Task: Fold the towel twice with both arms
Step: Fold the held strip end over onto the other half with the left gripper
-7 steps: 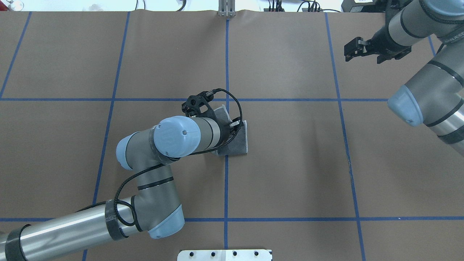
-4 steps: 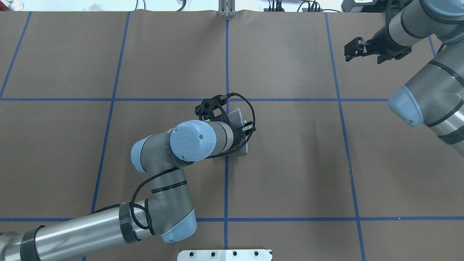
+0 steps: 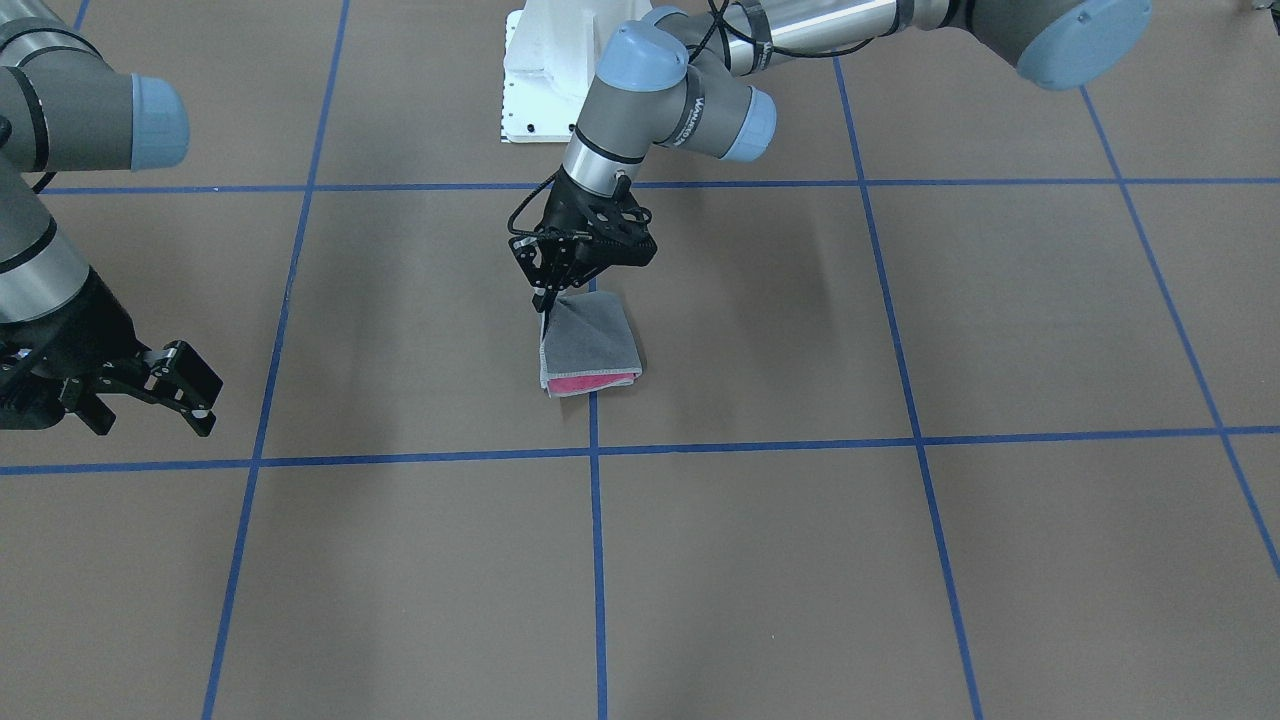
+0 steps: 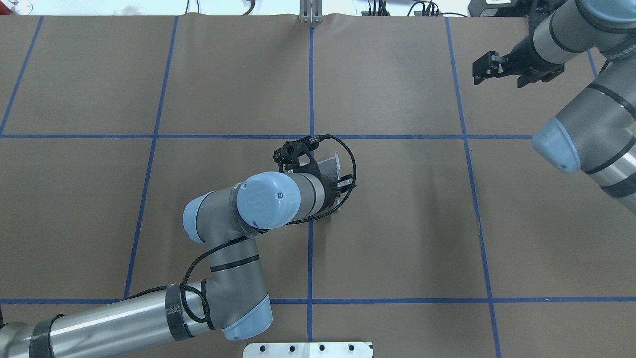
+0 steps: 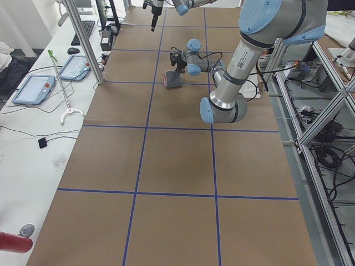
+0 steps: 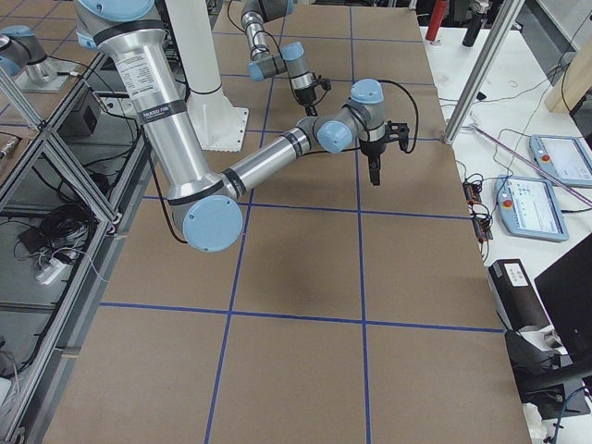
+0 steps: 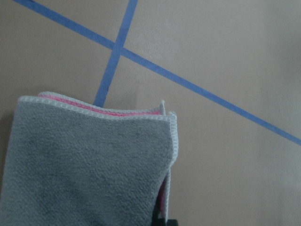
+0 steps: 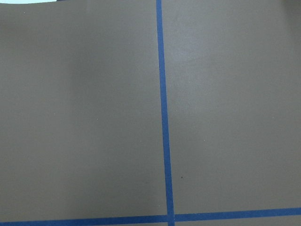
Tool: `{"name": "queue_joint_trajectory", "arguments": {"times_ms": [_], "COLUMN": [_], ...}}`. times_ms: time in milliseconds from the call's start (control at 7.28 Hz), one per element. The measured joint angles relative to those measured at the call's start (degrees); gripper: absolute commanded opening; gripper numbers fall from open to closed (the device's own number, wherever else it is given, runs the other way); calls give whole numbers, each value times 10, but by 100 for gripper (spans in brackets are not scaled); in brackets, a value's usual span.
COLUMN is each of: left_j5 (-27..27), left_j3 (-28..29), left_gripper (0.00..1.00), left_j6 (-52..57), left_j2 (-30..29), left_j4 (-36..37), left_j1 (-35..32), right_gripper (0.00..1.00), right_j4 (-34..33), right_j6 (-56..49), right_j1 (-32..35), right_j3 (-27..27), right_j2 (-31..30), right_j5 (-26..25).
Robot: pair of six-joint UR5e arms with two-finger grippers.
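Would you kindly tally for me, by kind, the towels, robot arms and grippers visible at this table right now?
Towels: 1, the towel, grey face up, pink showing at its edge
Robot arms: 2, the left arm and the right arm
Grippers: 2, the left gripper pinching the towel's corner and the right gripper, open and empty
Total: 5

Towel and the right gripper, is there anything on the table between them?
Nothing visible. Only bare table with blue tape lines lies between the right gripper and the towel. The left gripper pinches the towel's corner.
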Motion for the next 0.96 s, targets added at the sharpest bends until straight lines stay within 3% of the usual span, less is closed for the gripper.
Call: {"name": "queue_joint_trajectory", "arguments": {"times_ms": [137,961], "left_j5": [-1,-36], "left_j3": [0,-11], "left_gripper": [100,100], "left_j6": [4,70], "left_j2": [0,2], "left_j4": [0,19], "left_j1": [2,-16], "right_gripper": [100,100], "right_j4": [0,-2], "right_j6": [0,-4], "right_j1": [0,6], "right_j3": [0,-2], "right_j2": [0,0], "right_j5": [0,3]}}
